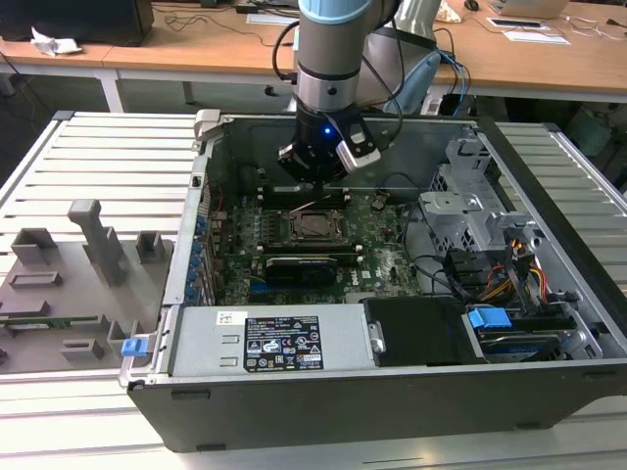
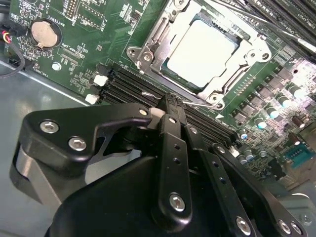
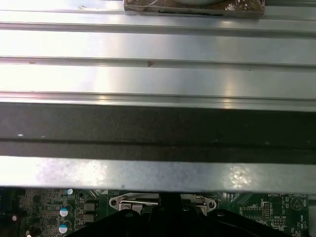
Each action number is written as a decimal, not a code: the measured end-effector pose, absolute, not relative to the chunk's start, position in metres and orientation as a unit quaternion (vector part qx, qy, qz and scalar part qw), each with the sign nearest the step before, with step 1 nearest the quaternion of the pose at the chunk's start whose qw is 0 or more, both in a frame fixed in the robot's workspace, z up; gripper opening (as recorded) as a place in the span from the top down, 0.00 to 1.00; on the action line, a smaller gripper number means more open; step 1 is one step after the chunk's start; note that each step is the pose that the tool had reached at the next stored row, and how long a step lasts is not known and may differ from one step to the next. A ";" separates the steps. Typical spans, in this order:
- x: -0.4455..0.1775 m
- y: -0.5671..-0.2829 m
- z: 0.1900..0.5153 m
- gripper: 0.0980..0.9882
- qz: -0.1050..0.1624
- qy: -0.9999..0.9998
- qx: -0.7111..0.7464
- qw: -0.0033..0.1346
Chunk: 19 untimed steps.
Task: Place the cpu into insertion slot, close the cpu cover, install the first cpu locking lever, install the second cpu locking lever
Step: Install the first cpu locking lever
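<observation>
The cpu lies flat in the insertion slot, its pale face showing through the window of the cpu cover, which is folded down over it. My gripper hangs just above the socket's far edge, inside the open computer case. In the second wrist view the black fingertips are shut together, right at the end of a thin wire locking lever that runs along the socket's edge. I cannot tell whether the lever is pinched between them. The gripper sits at the far edge of the socket frame.
Memory slots run beside the socket, and a coin battery sits further off. A black card, the power supply, a drive cage and cables crowd the case. A grey fixture plate lies at the exterior view's left.
</observation>
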<state>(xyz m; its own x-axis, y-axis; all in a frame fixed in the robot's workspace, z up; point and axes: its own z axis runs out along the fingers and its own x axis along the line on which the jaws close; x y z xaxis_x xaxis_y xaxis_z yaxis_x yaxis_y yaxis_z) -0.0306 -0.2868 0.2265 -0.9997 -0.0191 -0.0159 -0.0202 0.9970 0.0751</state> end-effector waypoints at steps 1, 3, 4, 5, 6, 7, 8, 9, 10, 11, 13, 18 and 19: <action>-0.031 -0.287 0.226 0.99 0.038 0.999 -0.010 0.008; -0.030 -0.287 0.226 0.99 0.038 0.999 -0.010 0.008; -0.030 -0.287 0.226 0.99 0.038 0.999 -0.010 0.008; -0.030 -0.287 0.226 0.99 0.038 0.999 -0.010 0.008; -0.030 -0.287 0.226 0.99 0.038 0.999 -0.010 0.008; -0.030 -0.287 0.226 0.99 0.038 0.999 -0.010 0.008; -0.030 -0.287 0.226 0.99 0.038 0.999 -0.010 0.008; -0.030 -0.287 0.225 0.99 0.038 0.999 -0.010 0.008; -0.030 -0.287 0.225 0.99 0.038 0.999 -0.010 0.008; -0.030 -0.287 0.225 0.99 0.038 0.999 -0.010 0.008; -0.029 -0.287 0.224 0.99 0.038 0.999 -0.010 0.008; -0.027 -0.286 0.222 0.99 0.039 0.999 -0.011 0.008; -0.026 -0.285 0.222 0.99 0.039 0.999 -0.011 0.008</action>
<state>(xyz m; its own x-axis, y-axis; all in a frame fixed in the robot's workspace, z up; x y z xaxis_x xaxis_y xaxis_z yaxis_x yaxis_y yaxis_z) -0.0260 -0.2855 0.2218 -0.9997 -0.0204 -0.0161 -0.0216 0.9968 0.0770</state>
